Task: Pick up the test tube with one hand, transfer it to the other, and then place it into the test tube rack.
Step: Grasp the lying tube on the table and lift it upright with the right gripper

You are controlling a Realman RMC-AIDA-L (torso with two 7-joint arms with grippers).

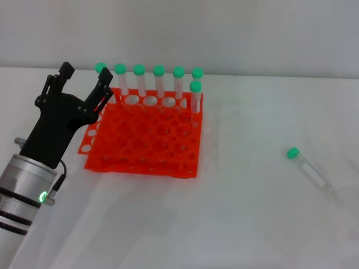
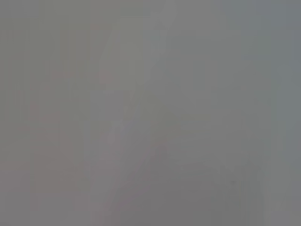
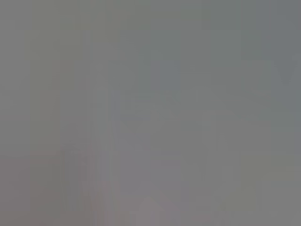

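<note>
The broad white tabletop (image 1: 252,224) carries everything here, and the biggest thing on it is the bright orange-red square plastic test tube rack (image 1: 146,140), two tiers with a grid of round holes, sitting toward the far left part of the surface. Over the rack's left edge hangs the large black two-finger left gripper (image 1: 84,84) on its silver cylindrical wrist with a glowing green ring light; its fingers stand spread apart and hold nothing. The right gripper is nowhere to be seen, and both wrist views show only a grey blur. Seven clear tubes with green caps (image 1: 159,70) stand upright in the rack: six along its far row, though the leftmost is partly hidden behind the gripper, and one more just in front of the far right corner. Only one slim clear plastic test tube with a round green screw cap and tapered tip (image 1: 308,169) lies loose, on its side near the right edge of the surface, well apart from the rack, cap pointing toward the far left. To my eye the first step, the pick-up, has not begun. The next move calls for the right arm to come in over that lying tube, close on its narrow body and lift it, so it can be passed across to the waiting left gripper.
</note>
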